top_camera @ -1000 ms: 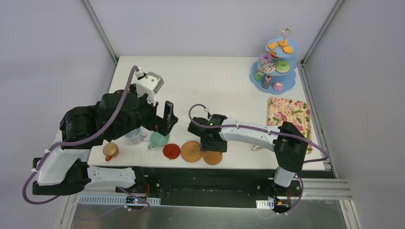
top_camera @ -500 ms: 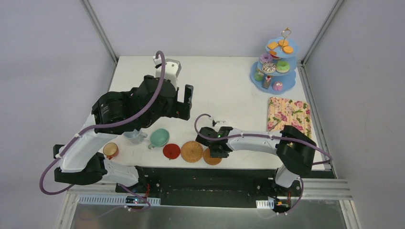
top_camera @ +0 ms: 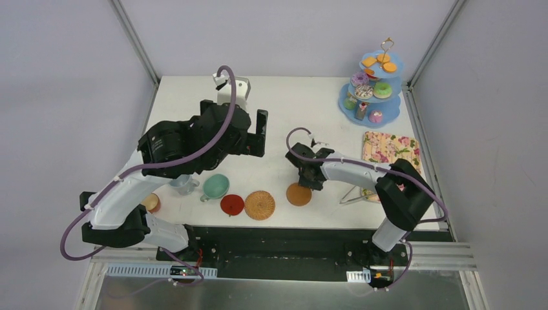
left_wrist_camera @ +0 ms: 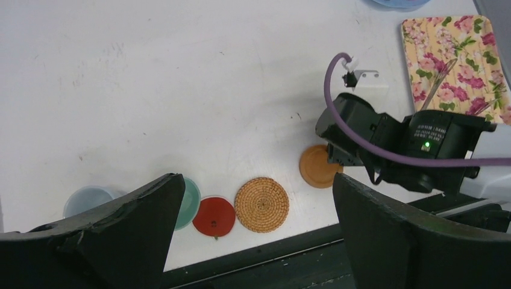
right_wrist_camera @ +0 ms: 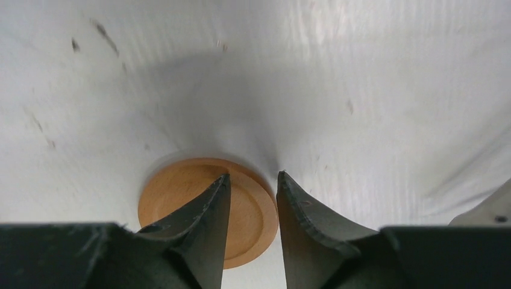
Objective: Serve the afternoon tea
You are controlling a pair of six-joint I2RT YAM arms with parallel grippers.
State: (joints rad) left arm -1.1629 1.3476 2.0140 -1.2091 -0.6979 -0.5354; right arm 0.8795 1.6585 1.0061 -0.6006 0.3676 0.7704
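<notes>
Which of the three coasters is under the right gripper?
The plain orange-brown wooden coaster, lying apart to the right of the red coaster and the woven coaster. The right gripper has its fingertips over its rim.

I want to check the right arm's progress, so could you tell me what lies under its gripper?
A round brown coaster lies on the table under the right gripper. The fingers cover part of it, so whether they touch it cannot be told.
</notes>
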